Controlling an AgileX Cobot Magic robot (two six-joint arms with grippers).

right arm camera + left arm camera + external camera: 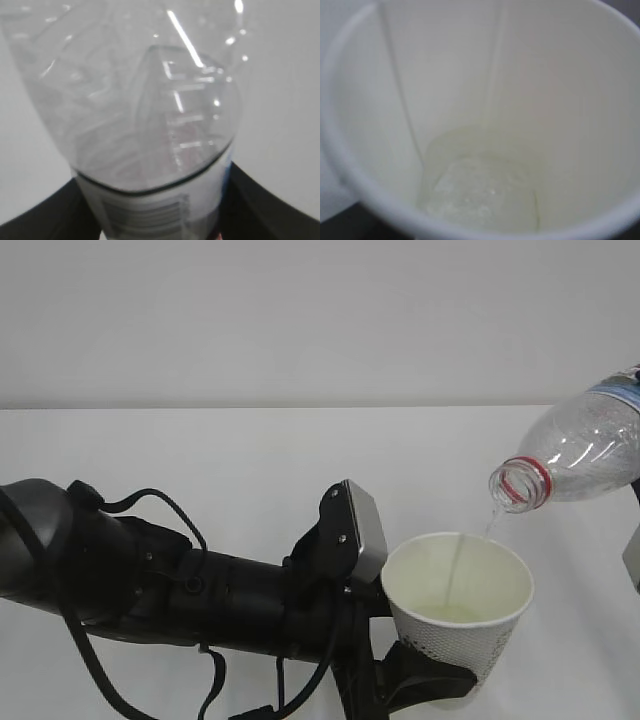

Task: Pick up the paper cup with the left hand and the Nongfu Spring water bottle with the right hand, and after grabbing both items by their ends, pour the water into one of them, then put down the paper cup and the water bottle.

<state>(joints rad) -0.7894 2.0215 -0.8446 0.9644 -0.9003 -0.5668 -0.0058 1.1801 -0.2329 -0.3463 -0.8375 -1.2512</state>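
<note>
Left jaws clasp the paper cup (458,602) — right jaws grip the tilted water bottle (585,448) — water (455,575) streaming in.

You've got a plain white flat worktop (250,455) meeting a bare pale grey wall (300,310), soft even light.

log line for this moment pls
phase: pouring | left hand: holds paper cup upright | Nongfu Spring water bottle: tilted, mouth above cup | water: thin stream entering cup, shallow pool inside
</note>
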